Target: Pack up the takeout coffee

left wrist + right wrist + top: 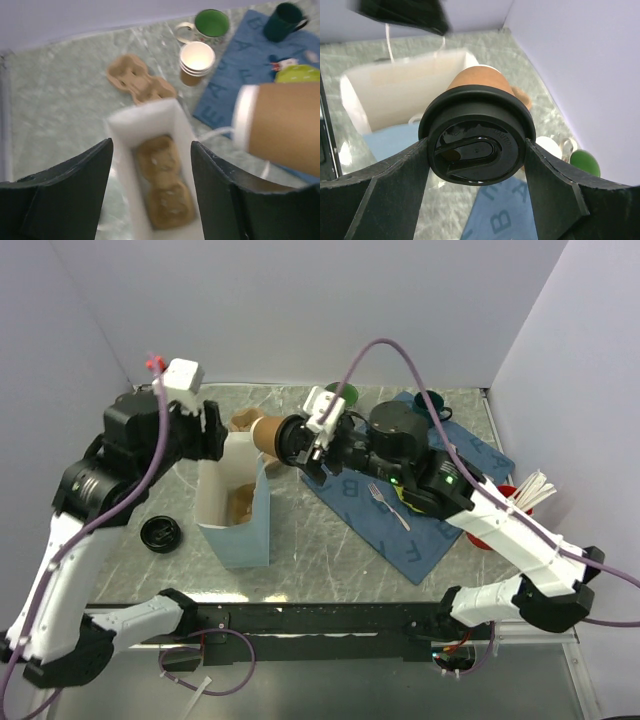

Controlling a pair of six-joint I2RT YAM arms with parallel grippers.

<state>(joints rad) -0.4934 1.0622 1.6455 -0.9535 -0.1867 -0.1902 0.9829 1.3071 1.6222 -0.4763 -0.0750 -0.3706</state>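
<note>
The takeout coffee [272, 434], a brown paper cup with a black lid [476, 148], lies sideways in my right gripper [300, 445], whose fingers [555, 190] clamp the lid on both sides. The cup's base points at the open top of the white paper bag [240, 525]. In the left wrist view the cup [285, 125] hangs at the right, just above the bag's rim [142, 116]. A brown cardboard carrier [165, 192] lies in the bag. My left gripper [214, 433] is open and empty over the bag's far end, its fingers [80, 185] wide apart either side of the bag.
A loose black lid [160, 533] lies left of the bag. Behind it are a second carrier [140, 82], a stack of lidless cups [196, 61] and a green mug [211, 23]. A blue mat [430, 530] with a fork [388, 505] lies right; a red holder [510, 495] stands beyond.
</note>
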